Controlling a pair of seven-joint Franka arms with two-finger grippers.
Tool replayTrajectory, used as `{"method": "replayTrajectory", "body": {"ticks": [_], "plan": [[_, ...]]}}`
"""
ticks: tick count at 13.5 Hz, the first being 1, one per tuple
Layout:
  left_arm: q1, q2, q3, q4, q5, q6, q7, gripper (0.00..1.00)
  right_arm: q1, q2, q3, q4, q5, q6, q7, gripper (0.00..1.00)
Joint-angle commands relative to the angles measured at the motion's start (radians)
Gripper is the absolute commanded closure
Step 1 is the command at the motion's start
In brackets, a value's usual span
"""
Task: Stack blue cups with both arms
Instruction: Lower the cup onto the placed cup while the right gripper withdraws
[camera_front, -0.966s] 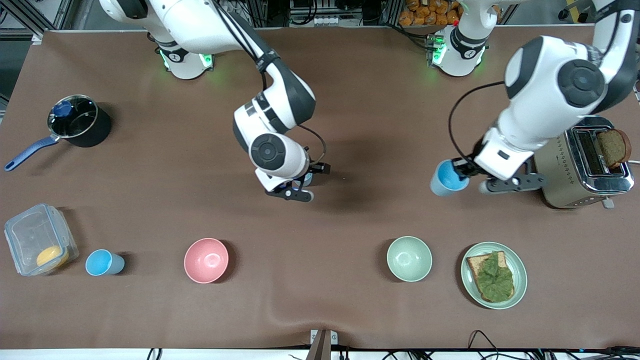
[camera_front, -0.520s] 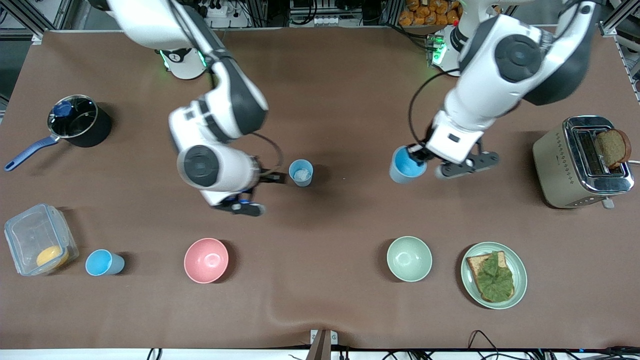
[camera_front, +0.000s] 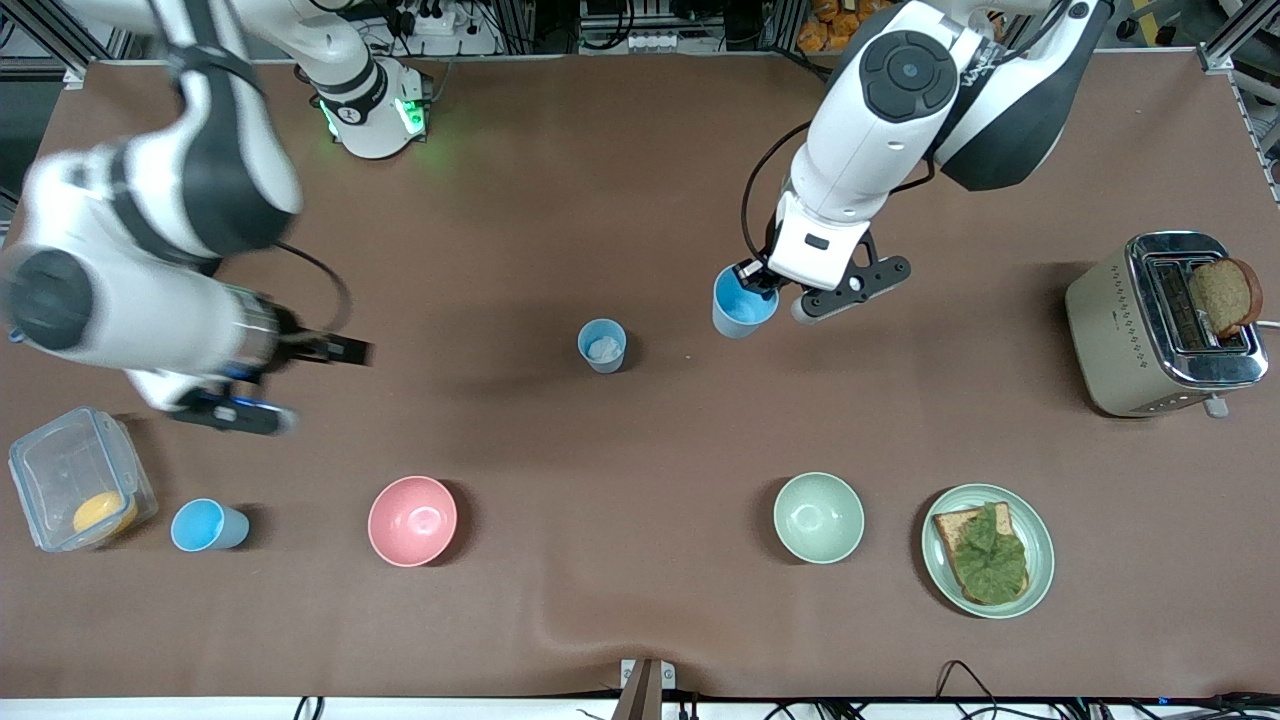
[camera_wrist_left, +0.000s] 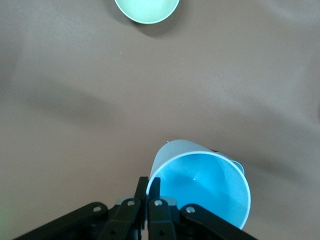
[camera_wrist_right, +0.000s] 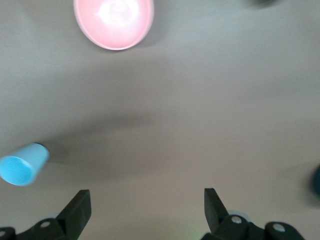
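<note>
left gripper (camera_front: 752, 285) is pinched shut on the rim of a held blue cup (camera_front: 741, 303), carried upright w/ mouth up, over bare surface (camera_front: 640, 180) mid-table. target cup (camera_front: 602, 345), paler inside, stands upright on the surface, well apart from the held cup, toward the right arm's end and slightly nearer the front camera. so the coming move likely runs sideways that way, then straight down, axes aligned. right gripper (camera_front: 262, 385) hangs w/ fingers spread, nothing in it, over the surface near a third blue cup (camera_front: 208, 526) beside the pink bowl (camera_front: 412, 520).
</note>
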Motion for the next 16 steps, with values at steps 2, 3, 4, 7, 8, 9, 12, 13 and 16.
{"method": "replayTrajectory", "body": {"ticks": [2,3,4,7,8,9,12,13,16], "plan": [[-0.036,0.057,0.004,0.035,-0.004,-0.024,-0.085,1.00,-0.113,-0.293,0.026,-0.238,-0.032,0.076,-0.109,0.00],[-0.081,0.068,0.007,0.041,-0.001,-0.009,-0.126,1.00,-0.134,-0.329,0.025,-0.243,-0.037,0.066,-0.111,0.00],[-0.105,0.110,0.008,0.092,0.000,0.012,-0.148,1.00,-0.160,-0.338,0.025,-0.233,-0.049,0.018,-0.112,0.00],[-0.220,0.248,0.016,0.222,0.035,0.037,-0.274,1.00,-0.207,-0.332,0.026,-0.174,-0.063,-0.043,-0.150,0.00],[-0.242,0.268,0.016,0.218,0.090,0.042,-0.309,1.00,-0.207,-0.332,0.025,-0.151,-0.078,-0.043,-0.163,0.00],[-0.257,0.301,0.014,0.221,0.126,0.042,-0.332,1.00,-0.210,-0.331,0.025,-0.137,-0.087,-0.043,-0.163,0.00],[-0.313,0.362,0.019,0.229,0.145,0.141,-0.362,1.00,-0.214,-0.320,0.025,-0.122,-0.087,-0.042,-0.173,0.00],[-0.325,0.382,0.019,0.229,0.163,0.157,-0.365,1.00,-0.213,-0.318,0.025,-0.120,-0.087,-0.042,-0.187,0.00],[-0.362,0.446,0.019,0.229,0.221,0.252,-0.397,1.00,-0.207,-0.306,0.020,-0.104,-0.089,-0.037,-0.207,0.00]]}}
